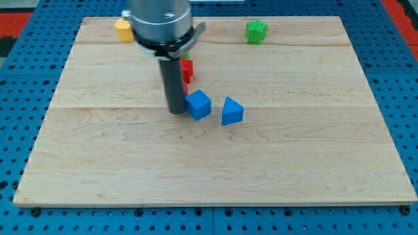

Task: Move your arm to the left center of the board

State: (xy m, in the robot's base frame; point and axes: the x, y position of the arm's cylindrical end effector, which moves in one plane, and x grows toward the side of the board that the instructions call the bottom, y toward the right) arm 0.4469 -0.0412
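Observation:
My tip (177,111) rests on the wooden board (215,163) a little left of the board's middle. It stands right against the left side of a blue cube (199,104). A blue triangular block (232,111) lies just right of the cube. A red block (187,70) sits right behind the rod, mostly hidden by it. The board's left centre lies well to the view's left of the tip.
A yellow block (123,29) lies at the board's top left, partly hidden by the arm. A green block (256,31) lies at the top, right of centre. A blue pegboard (19,98) surrounds the board.

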